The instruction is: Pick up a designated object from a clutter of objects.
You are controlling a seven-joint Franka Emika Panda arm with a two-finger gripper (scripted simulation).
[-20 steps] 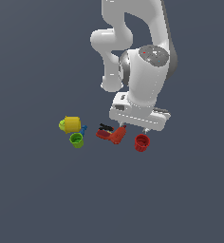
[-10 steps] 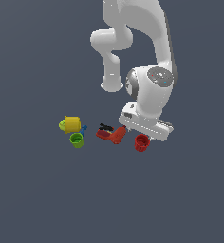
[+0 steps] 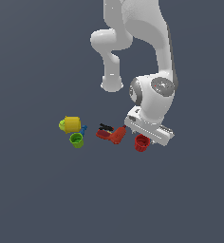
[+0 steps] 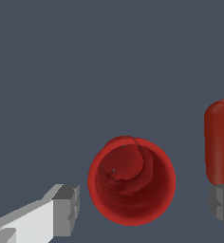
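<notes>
Fingers of your gripper [image 4: 142,209] stood spread wide, one on each side of the red cup [image 4: 132,181], with a gap showing between each pad and the rim, so nothing was pinched. The cup sat upright on the grey floor [image 3: 38,190], its long axis vertical and its mouth pointing straight up into the wrist camera; you could see down onto its inner bottom. In the exterior view the cup [image 3: 141,142] lay just below the gripper [image 3: 149,134] and its white hand, at the exterior view's right end of the clutter.

From the cup, the red-orange drill [image 3: 111,134] lay at about 9 o'clock, near but apart, its black part toward the exterior view's left; in the wrist view its red body [image 4: 220,142] showed just beyond one finger. Further out at 9 o'clock, well apart, the yellow cylinder [image 3: 71,124], blue piece [image 3: 83,129] and green cup [image 3: 76,140] clustered together.
</notes>
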